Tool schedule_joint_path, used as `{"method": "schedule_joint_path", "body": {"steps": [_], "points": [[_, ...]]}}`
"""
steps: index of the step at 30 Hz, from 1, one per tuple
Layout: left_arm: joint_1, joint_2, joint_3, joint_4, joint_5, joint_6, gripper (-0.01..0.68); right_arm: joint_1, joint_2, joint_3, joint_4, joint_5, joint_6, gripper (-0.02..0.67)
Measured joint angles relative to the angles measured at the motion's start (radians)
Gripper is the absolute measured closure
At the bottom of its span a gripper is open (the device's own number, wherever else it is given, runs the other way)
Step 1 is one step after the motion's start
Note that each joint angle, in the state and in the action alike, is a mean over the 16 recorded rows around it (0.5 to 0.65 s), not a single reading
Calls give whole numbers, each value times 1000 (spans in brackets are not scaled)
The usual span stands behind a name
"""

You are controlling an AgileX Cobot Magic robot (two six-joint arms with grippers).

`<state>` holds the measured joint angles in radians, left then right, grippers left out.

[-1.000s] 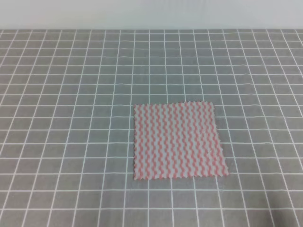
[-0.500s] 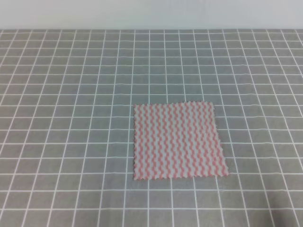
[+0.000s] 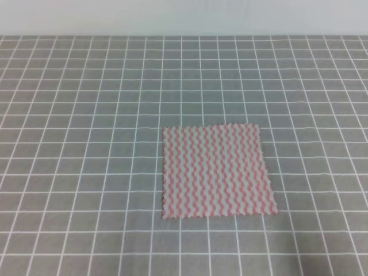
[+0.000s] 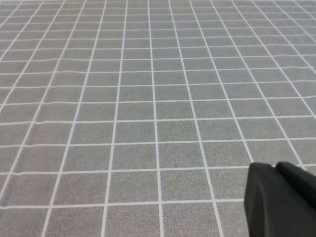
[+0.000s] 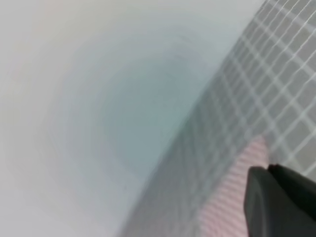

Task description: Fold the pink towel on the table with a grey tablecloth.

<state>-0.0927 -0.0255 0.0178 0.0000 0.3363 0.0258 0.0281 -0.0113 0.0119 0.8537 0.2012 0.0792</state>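
The pink towel point(image 3: 215, 171) lies flat and unfolded on the table with a grey tablecloth point(image 3: 86, 115), slightly right of centre and near the front. Neither gripper shows in the high view. The left wrist view holds only the left gripper point(image 4: 276, 169) at the lower right, its two black fingers lying together over bare grid cloth point(image 4: 148, 98), with no towel in sight. In the blurred, tilted right wrist view, the right gripper point(image 5: 269, 171) also shows as one black lump with a seam. It hangs above a pink patch of the towel point(image 5: 237, 190), apart from it.
A pale wall point(image 3: 184, 17) runs along the table's far edge and fills most of the right wrist view point(image 5: 98, 98). Grey gridded cloth surrounds the towel on all sides.
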Motion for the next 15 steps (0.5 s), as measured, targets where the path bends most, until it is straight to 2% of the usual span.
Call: {"method": "schedule_joint_path", "body": {"steps": [5, 10, 15], "points": [[-1, -6, 4, 0, -2, 0, 672, 0, 0, -2, 231, -74, -31, 666], [-1, -4, 4, 0, -2, 0, 672, 0, 0, -3, 269, -132, -109, 666], [-1, 0, 3, 0, -1, 0, 672, 0, 4, -24, 248, -115, -272, 666]]}}
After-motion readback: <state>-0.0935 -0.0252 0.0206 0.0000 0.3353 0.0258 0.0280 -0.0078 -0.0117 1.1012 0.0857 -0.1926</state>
